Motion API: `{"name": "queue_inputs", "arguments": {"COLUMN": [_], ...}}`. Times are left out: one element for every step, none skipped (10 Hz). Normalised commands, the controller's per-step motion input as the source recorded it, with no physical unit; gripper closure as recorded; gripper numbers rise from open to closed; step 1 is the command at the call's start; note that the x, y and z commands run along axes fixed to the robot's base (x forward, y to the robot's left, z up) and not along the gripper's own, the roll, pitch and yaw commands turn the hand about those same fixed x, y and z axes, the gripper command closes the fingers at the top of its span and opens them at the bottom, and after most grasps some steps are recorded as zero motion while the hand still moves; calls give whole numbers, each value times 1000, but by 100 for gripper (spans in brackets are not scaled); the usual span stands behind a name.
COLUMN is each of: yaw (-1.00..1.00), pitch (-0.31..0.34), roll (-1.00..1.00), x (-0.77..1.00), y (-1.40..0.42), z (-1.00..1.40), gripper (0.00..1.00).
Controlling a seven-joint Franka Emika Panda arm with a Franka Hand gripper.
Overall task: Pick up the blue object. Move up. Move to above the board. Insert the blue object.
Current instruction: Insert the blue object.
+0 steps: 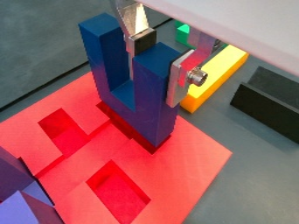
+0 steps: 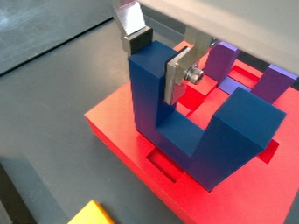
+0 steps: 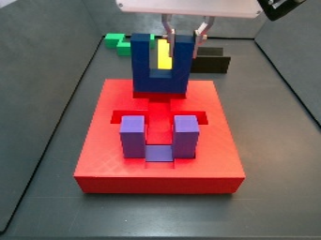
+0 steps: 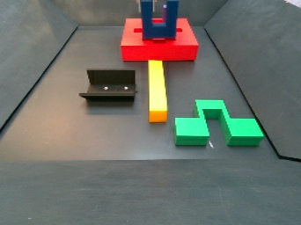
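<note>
The blue object [image 1: 146,96] is a navy U-shaped block. It stands upright, prongs up, on the far part of the red board [image 1: 187,157], with its base down at a recess. How deep it sits I cannot tell. It shows in both wrist views [image 2: 158,101] and both side views [image 3: 145,73] [image 4: 159,25]. My gripper [image 1: 162,63] straddles one prong from above, one finger on each side of it, and looks shut on it [image 2: 156,59]. In a side view the gripper [image 3: 183,36] hangs over the board [image 3: 213,155].
A purple U-shaped block [image 3: 131,133] sits in the board's near recess. A yellow bar [image 4: 157,88], a green block [image 4: 212,123] and the fixture [image 4: 108,85] lie on the dark floor beside the board [image 4: 182,51]. Walls enclose the floor.
</note>
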Motion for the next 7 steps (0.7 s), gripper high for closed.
{"name": "queue_inputs", "arguments": {"yaw": [137,71,0,0,0,0,0], "pitch": [0,0,0,0,0,0,0], "roll": [40,26,20,43,26,17,0], "x": [154,126,29,0,-29,-14,0], "y": [-69,-43,0,54,83,60,17], "z": [-40,-60,-71,-114,-106,-114,-103], "gripper": [100,100,100,100,100,100,100]}}
